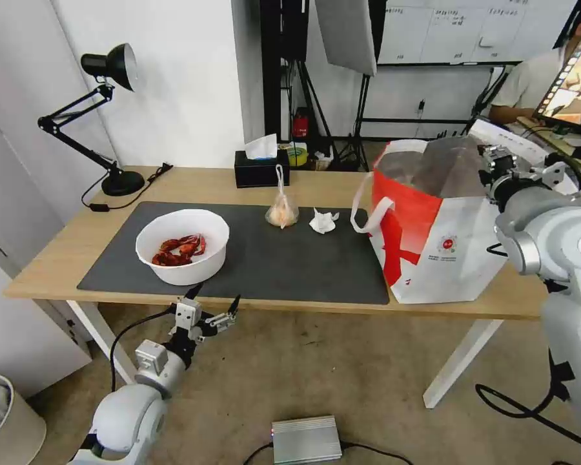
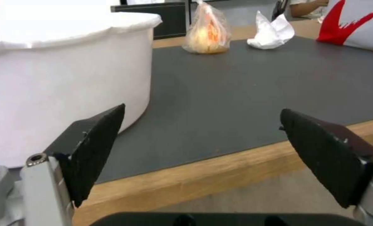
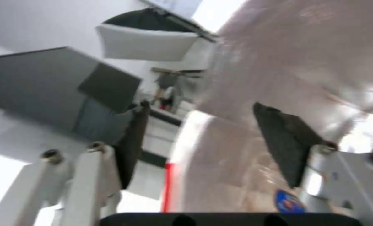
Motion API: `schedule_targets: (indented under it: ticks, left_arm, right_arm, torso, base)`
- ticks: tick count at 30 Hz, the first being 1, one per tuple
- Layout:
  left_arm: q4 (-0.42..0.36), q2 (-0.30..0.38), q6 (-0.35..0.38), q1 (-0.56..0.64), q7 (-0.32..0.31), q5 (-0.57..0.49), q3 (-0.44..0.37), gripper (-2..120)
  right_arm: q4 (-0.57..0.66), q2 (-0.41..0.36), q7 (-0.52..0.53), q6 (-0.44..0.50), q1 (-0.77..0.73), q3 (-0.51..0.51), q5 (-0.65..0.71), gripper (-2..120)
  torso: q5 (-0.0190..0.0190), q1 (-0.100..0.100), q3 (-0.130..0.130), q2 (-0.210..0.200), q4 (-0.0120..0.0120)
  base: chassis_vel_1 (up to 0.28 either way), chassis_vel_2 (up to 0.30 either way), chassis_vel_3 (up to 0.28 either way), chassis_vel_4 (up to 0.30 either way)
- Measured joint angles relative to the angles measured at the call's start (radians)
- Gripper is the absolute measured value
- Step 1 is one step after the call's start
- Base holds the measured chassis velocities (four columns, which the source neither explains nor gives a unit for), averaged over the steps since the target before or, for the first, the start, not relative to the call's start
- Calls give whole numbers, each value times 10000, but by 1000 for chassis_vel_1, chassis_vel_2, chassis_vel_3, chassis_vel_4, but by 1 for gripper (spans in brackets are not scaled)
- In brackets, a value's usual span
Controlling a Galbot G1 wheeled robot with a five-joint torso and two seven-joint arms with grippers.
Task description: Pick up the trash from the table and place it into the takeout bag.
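Note:
On the table [image 1: 55,258], a dark mat [image 1: 290,258] carries a white bowl [image 1: 182,245] of red crayfish shells, a small knotted clear bag [image 1: 282,210] of orange stuff and a crumpled white tissue [image 1: 323,221]. The red-and-white takeout bag [image 1: 432,226] stands open at the table's right end. My left gripper [image 1: 214,300] hangs open just above the table's height at its front edge, in front of the bowl [image 2: 65,81]; its wrist view also shows the knotted bag [image 2: 206,31] and tissue [image 2: 271,31]. My right gripper [image 1: 497,169] is at the bag's right rim, open [image 3: 200,105], with the foil lining [image 3: 295,47] before it.
A black desk lamp [image 1: 113,123] stands at the table's back left, its cable trailing on the wood. A black tissue box [image 1: 261,166] sits at the back edge. On the floor lie a silver box [image 1: 306,439] and a bin [image 1: 6,420]. Tripods stand behind the table.

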Motion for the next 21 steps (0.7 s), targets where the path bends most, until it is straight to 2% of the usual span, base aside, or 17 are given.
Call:
schedule_targets:
  ticks: [3, 4, 7, 8, 12, 13, 16, 17, 19, 21]
  left_arm:
    - [31, 19, -14, -32, 0, -37, -79, 100]
    - [31, 19, -14, -32, 0, -37, -79, 100]
    - [31, 28, -26, -51, 0, -117, -167, 100]
    - [31, 28, -26, -51, 0, -117, -167, 100]
    - [-20, -12, -96, 29, -1, -206, -319, 100]
    - [-20, -12, -96, 29, -1, -206, -319, 100]
    - [-51, -60, -188, 117, -1, -216, -438, 100]
    - [-51, -60, -188, 117, -1, -216, -438, 100]
    - [-97, -125, -206, 168, -3, -250, -533, 100]
    - [-118, -151, -209, 181, -5, -264, -552, 100]
  right_arm:
    - [305, -166, -1411, -53, -372, 67, -91, 85]
    - [305, -166, -1411, -53, -372, 67, -91, 85]
    - [592, -350, -2912, -37, -706, 76, -538, 98]
    - [592, -350, -2912, -37, -706, 76, -538, 98]
    - [1036, -703, -5285, 55, -1510, -98, -2437, 100]
    - [1036, -703, -5285, 55, -1510, -98, -2437, 100]
    - [1416, -772, -6298, 68, -2136, -317, -3940, 100]
    - [1416, -772, -6298, 68, -2136, -317, -3940, 100]
    - [1675, -703, -6553, 105, -2544, -518, -5099, 100]
    - [1763, -687, -6457, 116, -2656, -596, -5398, 100]
  torso:
    - [-1, 0, 0, 0, 0]
    - [-1, 0, 0, 0, 0]
    - [-2, 0, 0, 0, 0]
    - [-2, 0, 0, 0, 0]
    - [-3, 0, 0, 0, 0]
    - [-3, 0, 0, 0, 0]
    - [-3, -1, -1, 1, 0]
    - [-3, -1, -1, 1, 0]
    - [-2, -1, 0, 0, -1]
    - [-1, -1, 1, 0, 0]
  base:
    - [0, 0, 0, 0]
    - [0, 0, 0, 0]
    - [0, 0, 0, 0]
    - [0, 0, 0, 0]
    - [0, 0, 0, 0]
    - [0, 0, 0, 0]
    - [0, 0, 0, 0]
    - [0, 0, 0, 0]
    - [0, 0, 0, 0]
    - [0, 0, 0, 0]
